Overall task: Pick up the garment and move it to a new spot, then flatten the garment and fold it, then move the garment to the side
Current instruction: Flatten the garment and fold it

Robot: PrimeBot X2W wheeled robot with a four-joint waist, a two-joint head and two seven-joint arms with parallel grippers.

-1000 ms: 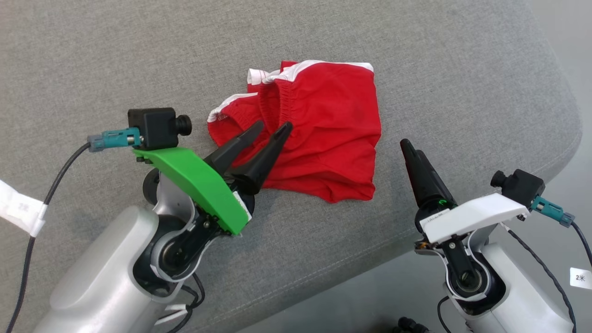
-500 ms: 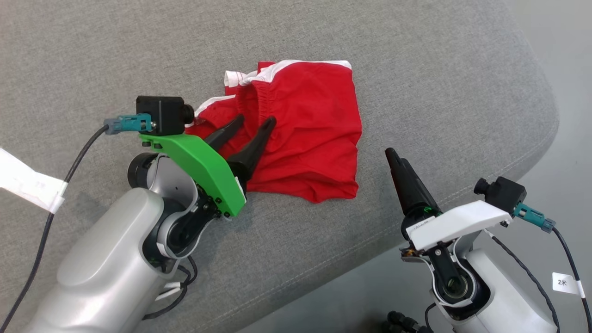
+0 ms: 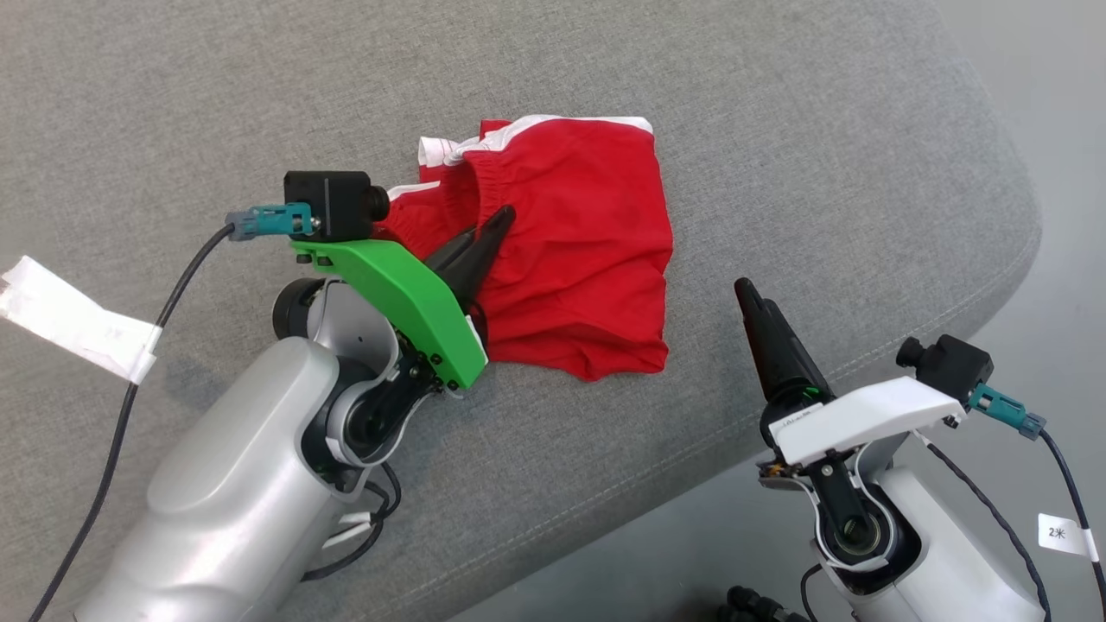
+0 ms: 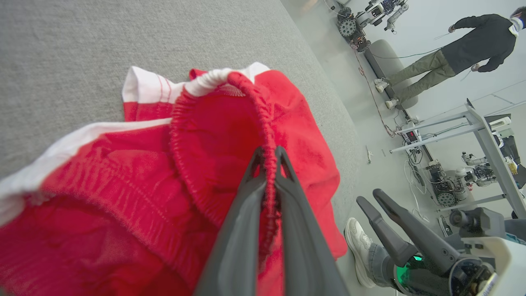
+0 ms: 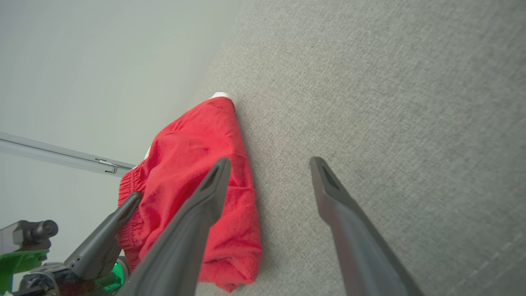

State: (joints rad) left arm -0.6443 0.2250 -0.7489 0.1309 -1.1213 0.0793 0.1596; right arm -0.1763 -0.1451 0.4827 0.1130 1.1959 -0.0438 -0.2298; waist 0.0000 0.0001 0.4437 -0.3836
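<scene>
Over on the grey fabric cushion (image 3: 259, 86): wrinkled red shorts with white trim (image 3: 587, 259) sat roughly mid-surface, a bit toward the far side, folded into a rough square and mostly flat.
Left gripper with the two long dark fingers (image 3: 492, 226): clamped tight on the shorts at their left side, fingers nearly touching with red elastic squeezed between them. Super clear from the left wrist view.
Waistband (image 4: 263, 119): the gathered edge ran up between those fingers and arched over, with the opening gaping to the left of the grip.
Right gripper with the same dark fingers (image 3: 745, 289): jaws spread wide and holding nothing, sat by the cushion's near right edge, just right of the shorts and not touching them.
Right wrist view: bare cushion between its two fingers, red fabric off to one side.
Green bracket (image 3: 397, 294): sat on the left wrist with a black camera (image 3: 333, 203) on top.
Background: a person in a dark top and olive trousers (image 4: 464, 53) stood far off on the floor.
</scene>
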